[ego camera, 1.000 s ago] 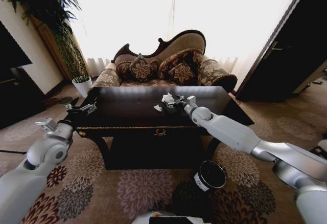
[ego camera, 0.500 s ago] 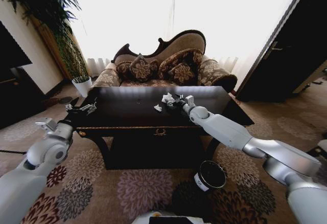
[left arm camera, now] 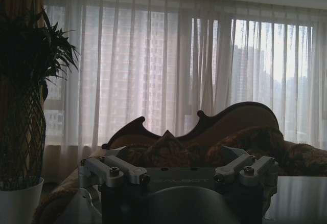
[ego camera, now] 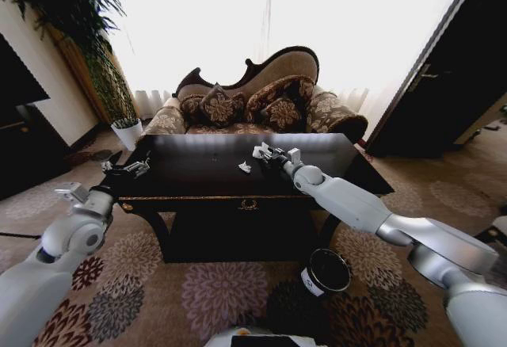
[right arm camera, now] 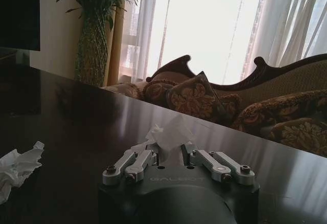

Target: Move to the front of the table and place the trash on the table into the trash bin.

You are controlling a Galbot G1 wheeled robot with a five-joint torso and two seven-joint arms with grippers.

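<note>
The dark glossy table stands in front of me. My right gripper reaches over its top and is closing on a crumpled white paper wad, part of the trash. In the right wrist view that wad sits between the fingers of the right gripper, just above the tabletop. A second white scrap lies on the table beside it, and the right wrist view shows this scrap off to one side. The black trash bin stands on the carpet below the right arm. My left gripper hovers open at the table's left corner.
A patterned sofa with cushions stands behind the table. A white plant pot and a tall plant sit at the far left. A dark door is on the right. Patterned carpet lies in front of the table.
My right gripper has shifted slightly over the table and is closing on the white paper wad. The left arm and the bin have not moved.
</note>
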